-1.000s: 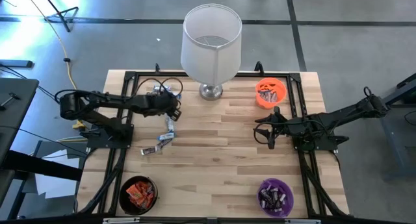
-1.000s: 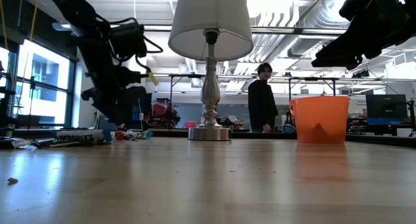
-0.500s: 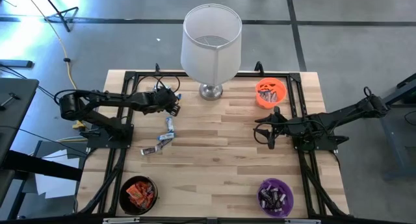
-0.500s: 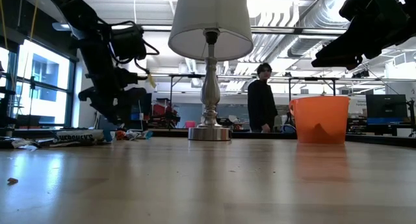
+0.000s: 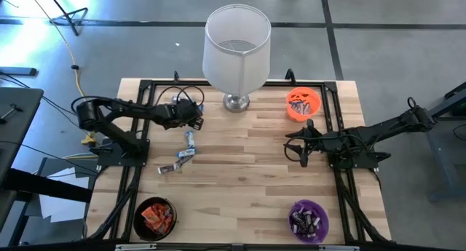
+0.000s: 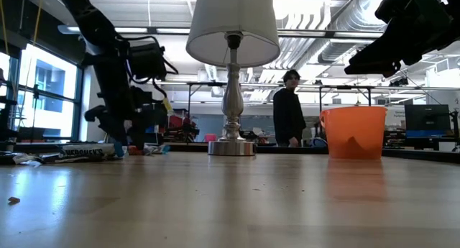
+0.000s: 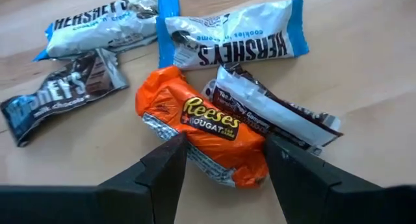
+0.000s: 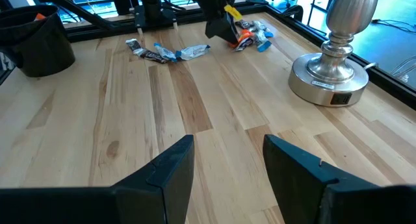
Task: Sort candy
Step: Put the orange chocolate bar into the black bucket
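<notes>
Now your three bowls [image 5: 303,104] hold candy [image 7: 208,120], and your left gripper [image 7: 224,162] straddles an orange bar, jaws apart.

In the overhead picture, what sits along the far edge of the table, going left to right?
Candy pile under the left end effector → lamp → orange bowl.

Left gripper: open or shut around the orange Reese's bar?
Open. In the left wrist view the left gripper has a finger on each side of the orange Reese's bar, jaws spread, not pinching it.
</notes>
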